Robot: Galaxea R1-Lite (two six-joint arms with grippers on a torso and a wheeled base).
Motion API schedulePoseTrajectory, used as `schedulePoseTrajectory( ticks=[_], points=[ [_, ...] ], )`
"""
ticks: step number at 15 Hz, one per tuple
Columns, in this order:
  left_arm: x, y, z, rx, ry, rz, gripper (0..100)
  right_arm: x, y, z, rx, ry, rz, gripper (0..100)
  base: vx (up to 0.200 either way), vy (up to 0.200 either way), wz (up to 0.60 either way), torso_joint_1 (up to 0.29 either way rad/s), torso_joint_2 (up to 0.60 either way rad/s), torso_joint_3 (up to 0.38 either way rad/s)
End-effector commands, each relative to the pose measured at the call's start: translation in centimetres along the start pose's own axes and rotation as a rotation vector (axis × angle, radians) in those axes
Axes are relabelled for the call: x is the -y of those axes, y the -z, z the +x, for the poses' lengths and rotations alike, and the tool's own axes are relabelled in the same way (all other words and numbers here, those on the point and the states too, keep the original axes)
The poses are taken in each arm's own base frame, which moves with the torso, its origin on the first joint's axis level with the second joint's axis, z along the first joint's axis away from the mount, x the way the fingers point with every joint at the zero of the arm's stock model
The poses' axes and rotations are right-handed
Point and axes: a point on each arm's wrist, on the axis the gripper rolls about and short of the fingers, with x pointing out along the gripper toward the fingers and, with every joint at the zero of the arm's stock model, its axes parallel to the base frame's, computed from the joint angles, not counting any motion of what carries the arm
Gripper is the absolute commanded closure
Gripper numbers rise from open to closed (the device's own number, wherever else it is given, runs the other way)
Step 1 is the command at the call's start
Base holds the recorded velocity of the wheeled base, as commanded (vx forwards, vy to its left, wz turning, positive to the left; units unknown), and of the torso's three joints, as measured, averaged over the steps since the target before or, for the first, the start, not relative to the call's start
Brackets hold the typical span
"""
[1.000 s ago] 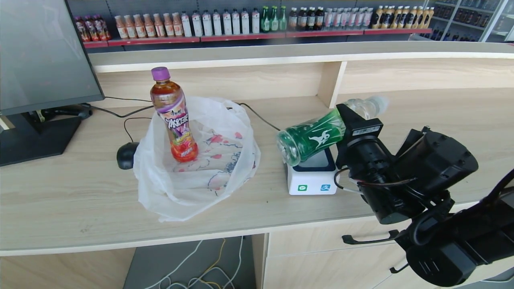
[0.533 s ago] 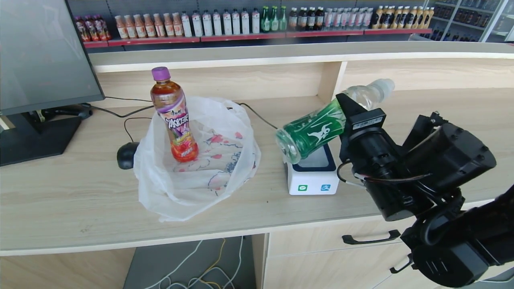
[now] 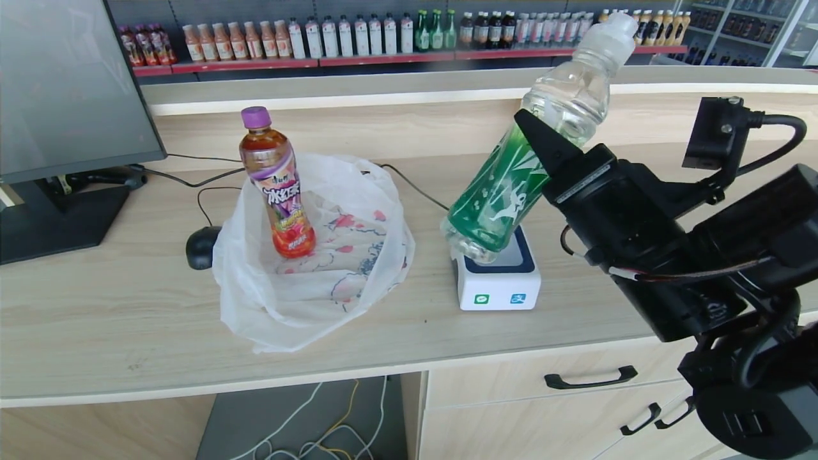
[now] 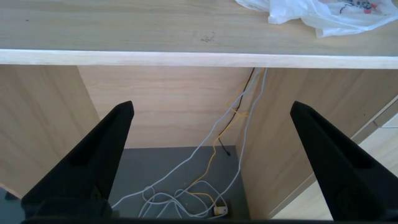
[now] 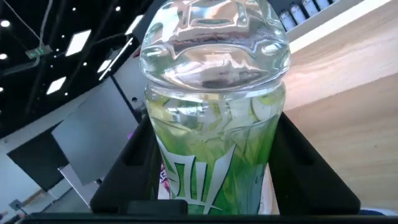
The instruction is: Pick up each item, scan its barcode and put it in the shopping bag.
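My right gripper (image 3: pixel 543 156) is shut on a clear bottle with a green label (image 3: pixel 511 185), held tilted with its base just above the white scanner box (image 3: pixel 498 281) and its cap up to the right. From the right wrist the green-label bottle (image 5: pixel 214 124) sits clamped between the black fingers (image 5: pixel 134 165). A tea bottle with a purple cap (image 3: pixel 276 185) stands upright in the open white shopping bag (image 3: pixel 319 281). My left gripper (image 4: pixel 211 162) hangs open below the counter's front edge, over the cable space.
A monitor (image 3: pixel 64 89) stands at the left with a black mouse (image 3: pixel 201 246) by the bag. A raised wooden ledge (image 3: pixel 447 89) runs behind the counter, with stocked shelves beyond. Drawers with black handles (image 3: pixel 591 380) lie under the counter's right part.
The right arm has lifted and rotated the green-label bottle from nearly lying over the scanner to steeply tilted, cap up. The bag and tea bottle have not moved.
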Motion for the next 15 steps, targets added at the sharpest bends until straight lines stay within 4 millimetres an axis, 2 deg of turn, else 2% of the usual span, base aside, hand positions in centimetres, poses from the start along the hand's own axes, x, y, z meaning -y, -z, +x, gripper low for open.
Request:
schedulePoseTrajectory(
  ticks=[1, 4, 5, 8, 12, 15],
  points=[
    [0.0, 0.0, 0.0, 0.001, 0.000, 0.000, 0, -0.5, -0.8, -0.3, 0.000, -0.051, -0.113, 100, 0.000, 0.000, 0.00, 0.000, 0.00, 0.000],
    [0.0, 0.0, 0.0, 0.001, 0.000, 0.000, 0, -0.8, -1.1, -0.4, 0.014, -0.064, -0.311, 100, 0.000, 0.000, 0.00, 0.000, 0.00, 0.000],
    [0.0, 0.0, 0.0, 0.001, 0.000, 0.000, 0, -1.2, -0.9, -1.0, -0.002, -0.077, -0.380, 100, 0.000, 0.000, 0.00, 0.000, 0.00, 0.000],
    [0.0, 0.0, 0.0, 0.001, 0.000, 0.000, 0, -0.8, -0.2, -3.6, -0.097, -0.135, -0.594, 100, 0.000, 0.000, 0.00, 0.000, 0.00, 0.000],
    [0.0, 0.0, 0.0, 0.001, 0.000, -0.002, 0, -0.7, 0.0, -3.6, -0.097, -0.135, -0.664, 100, 0.000, 0.000, 0.00, 0.000, 0.00, 0.000],
    [0.0, 0.0, 0.0, 0.001, 0.000, -0.002, 0, -0.8, 0.3, -2.6, -0.081, -0.135, -0.655, 100, 0.000, 0.000, 0.00, 0.000, 0.00, 0.000]
  ],
)
